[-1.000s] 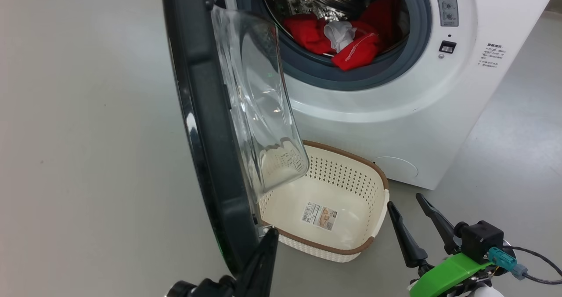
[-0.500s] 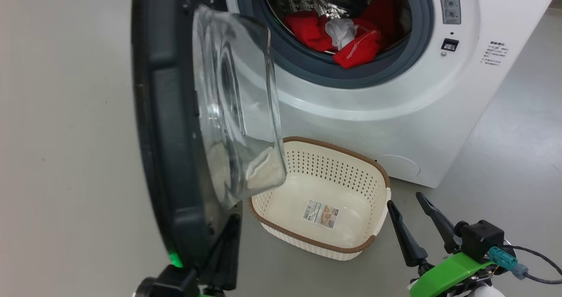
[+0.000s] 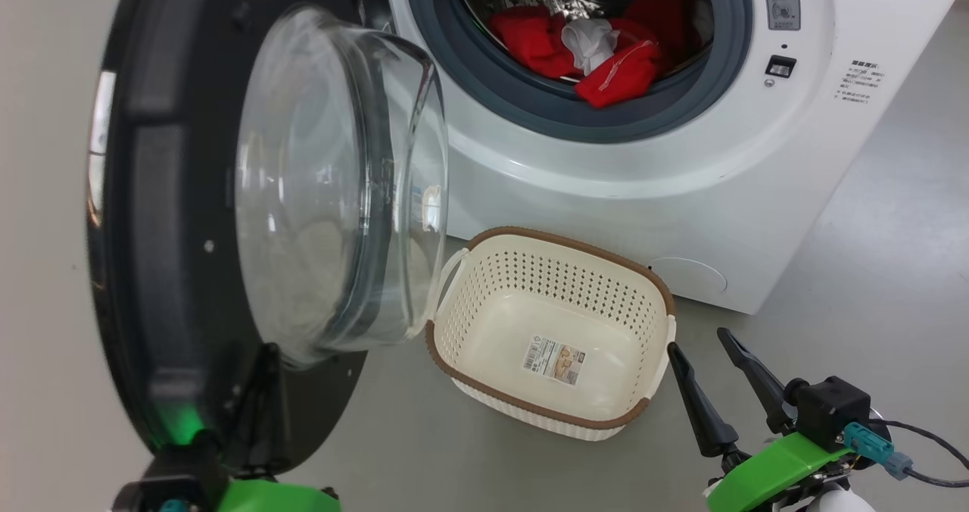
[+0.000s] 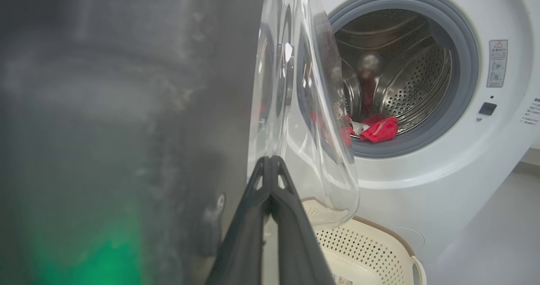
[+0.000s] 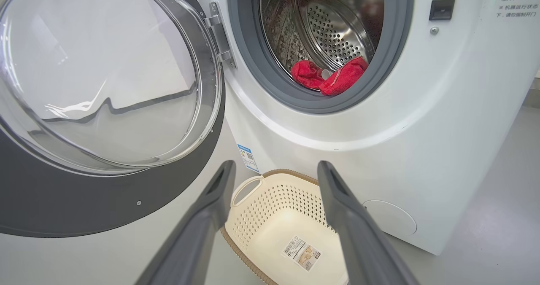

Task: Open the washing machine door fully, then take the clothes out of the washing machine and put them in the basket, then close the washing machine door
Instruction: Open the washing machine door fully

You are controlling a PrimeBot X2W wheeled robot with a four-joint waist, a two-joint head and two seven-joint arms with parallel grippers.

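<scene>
Nearest the camera, the left tool (image 4: 270, 162) had its two dark fingers pressed together with nothing between them. They pointed up along the black inner face of the washing machine door (image 3: 159, 254), close to its lower edge. Whether they touched it could not be told. At the lower right of the head view, the right tool (image 3: 698, 343) hung over the grey floor (image 3: 870, 285), just to the right of the basket (image 3: 545, 237). Its fingers were spread wide and held nothing.

The door stood swung out to the left of the opening, its inner side and bulging glass bowl (image 3: 325, 216) turned toward the right. In the head view the bowl's lower edge overlapped the basket's left end. The basket sat on the floor right in front of the washing machine (image 3: 681, 194), below the opening, with a paper label (image 3: 554, 360) lying flat on its bottom.

Farther back, the clothes (image 3: 613, 80) lay inside the machine, heaped at the front of the opening just behind the grey gasket (image 3: 484, 95). They were red fabric with a small white piece tucked among the folds. Behind them curved the perforated steel drum (image 5: 337, 28).
</scene>
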